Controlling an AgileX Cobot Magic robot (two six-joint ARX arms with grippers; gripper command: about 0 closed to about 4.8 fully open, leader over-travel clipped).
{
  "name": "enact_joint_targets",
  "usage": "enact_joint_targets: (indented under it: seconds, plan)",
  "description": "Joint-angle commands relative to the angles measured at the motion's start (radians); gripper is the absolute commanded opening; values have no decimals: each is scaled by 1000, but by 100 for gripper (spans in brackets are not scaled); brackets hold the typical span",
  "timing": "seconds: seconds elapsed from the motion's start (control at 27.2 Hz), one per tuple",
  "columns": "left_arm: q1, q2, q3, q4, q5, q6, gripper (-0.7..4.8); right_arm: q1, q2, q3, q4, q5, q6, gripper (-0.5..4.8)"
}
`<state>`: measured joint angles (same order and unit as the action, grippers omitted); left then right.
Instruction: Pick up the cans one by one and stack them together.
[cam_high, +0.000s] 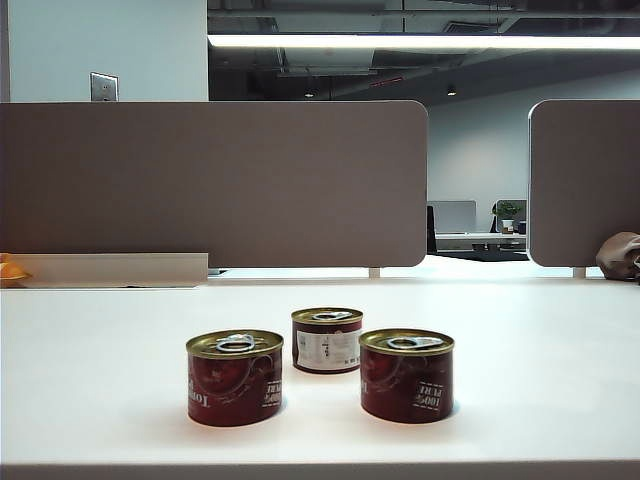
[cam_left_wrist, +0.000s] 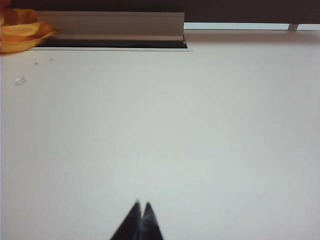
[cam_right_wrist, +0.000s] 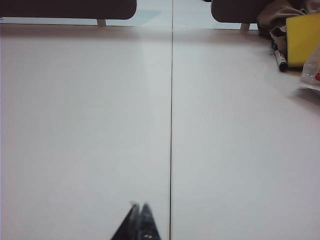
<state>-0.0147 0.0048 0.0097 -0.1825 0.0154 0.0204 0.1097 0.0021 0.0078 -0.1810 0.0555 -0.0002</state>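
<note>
Both claws are pressed together and hold nothing: the left gripper (cam_left_wrist: 141, 206) shows in its wrist view as two dark fingertips meeting in a point over bare white tabletop (cam_left_wrist: 200, 140), and the right gripper (cam_right_wrist: 139, 206) looks the same in its own view, its tips closed just beside a thin dark seam (cam_right_wrist: 171, 125) that runs away across the white surface. Neither gripper appears in the exterior view, and no can appears in either wrist view. Nearest the exterior camera, on the white table, stand three small squat round cans, dark red with gold pull-tab lids, all upright and none stacked. The left can (cam_high: 235, 377) and the right can (cam_high: 407, 374) sit in front, apart from each other, each showing white lettering on red. The third can (cam_high: 327, 340) stands a little behind and between them, turned so that a white label panel faces the camera. Farther back, at the left edge, lies an orange object (cam_high: 12, 271) beside a long pale tray-like rail (cam_high: 120, 269). Behind those rise grey-brown desk partition panels (cam_high: 215, 185). At the far right of the right wrist view are a yellow box (cam_right_wrist: 303, 40) and a dark marker pen (cam_right_wrist: 280, 57).
</note>
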Motion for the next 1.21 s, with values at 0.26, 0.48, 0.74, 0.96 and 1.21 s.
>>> enact_joint_targets:
  seconds: [0.26, 0.48, 0.74, 0.96, 1.21]
  plan:
    - [0, 1, -2, -1, 5, -6, -5, -1, 0, -6, -1, -3, 4, -1]
    - [0, 1, -2, 0, 12, -23, -5, 0, 0, -6, -1, -10, 4, 0]
    - [0, 1, 144, 69, 303, -245, -5, 0, 0, 63, 109, -40, 459, 0]
    - [0, 1, 251, 72, 528, -243, -5, 0, 0, 121, 183, -389, 584, -1]
    - [0, 1, 277, 74, 750, -310, -5, 0, 0, 121, 263, -749, 684, -1]
